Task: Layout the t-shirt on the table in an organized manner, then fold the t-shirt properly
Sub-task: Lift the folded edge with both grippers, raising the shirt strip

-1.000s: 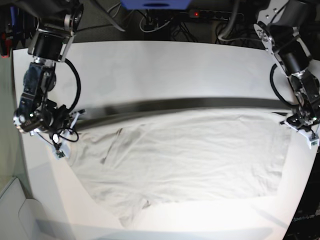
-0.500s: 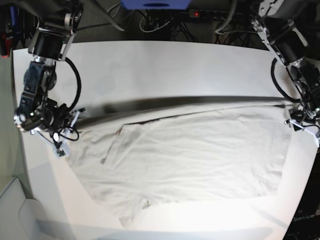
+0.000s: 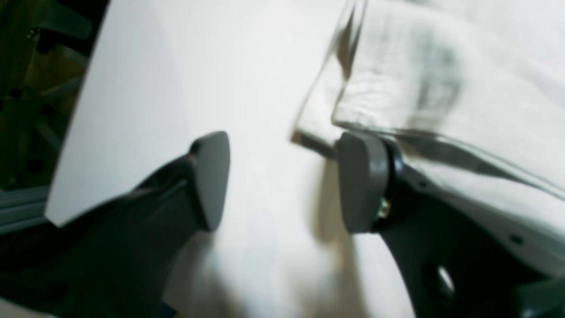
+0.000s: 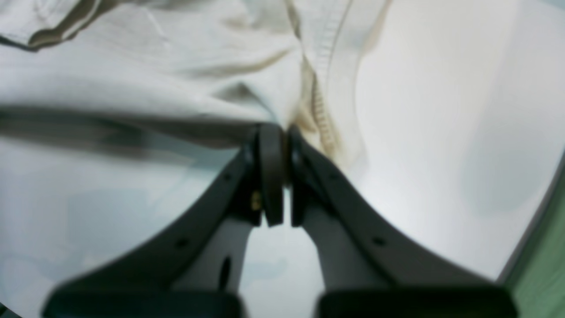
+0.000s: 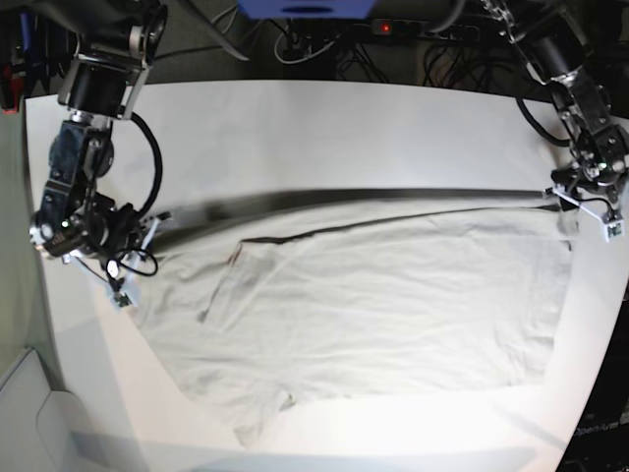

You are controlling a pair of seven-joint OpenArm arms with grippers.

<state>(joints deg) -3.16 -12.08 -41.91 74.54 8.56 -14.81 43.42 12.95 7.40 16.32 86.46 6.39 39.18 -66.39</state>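
— Half done? The wrinkled grey-beige cotton t-shirt lies spread on the white matte table.
— Laid out, unfolded. Right gripper pinches its seam; left gripper gapes empty beside the hem.

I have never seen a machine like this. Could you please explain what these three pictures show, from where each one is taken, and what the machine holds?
This is a robot with two arms working over a white table. The wide picture looks at the whole scene from the front; the other two come from small cameras mounted near each arm's wrist, looking down along its pincers.

A light grey-beige t-shirt lies spread on the table, still wrinkled.

The right gripper, on the left side of the wide picture, is shut on the t-shirt: its two fingers pinch a bunch of cloth near a stitched hem. The left gripper is open. One of its fingers sits beside a corner of the t-shirt, but nothing is between them, only bare table.
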